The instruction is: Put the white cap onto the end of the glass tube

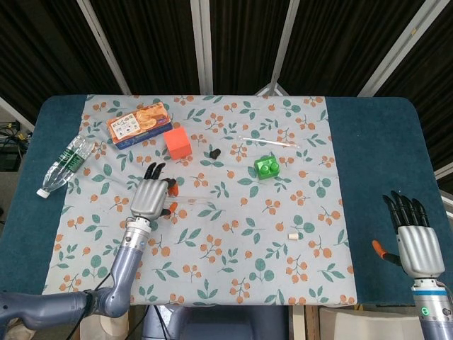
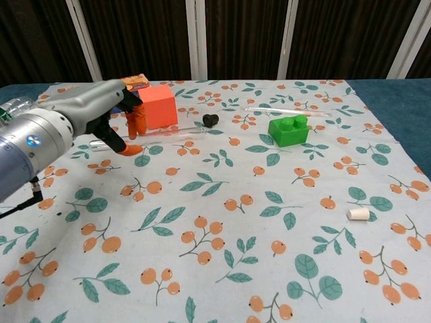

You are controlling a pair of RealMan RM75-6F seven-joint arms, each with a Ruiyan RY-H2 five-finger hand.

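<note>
Left hand (image 2: 101, 114) pinches the glass tube (image 2: 176, 132) off the cloth, near an orange cube (image 2: 158, 105) and a biscuit box (image 1: 139, 122) on the far left. Right hand (image 1: 413, 239) hovers with fingers spread at the near right, holding nothing. White cap (image 2: 357, 214) lies on the floral tablecloth (image 2: 222, 235), well apart, nearer than a green block (image 2: 288, 130) and black stopper (image 2: 210, 120).

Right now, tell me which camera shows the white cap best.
The chest view: the white cap lies near and large on the cloth at the right edge, its tube shape plain. The head view shows the same cap only as a tiny pale speck.
</note>
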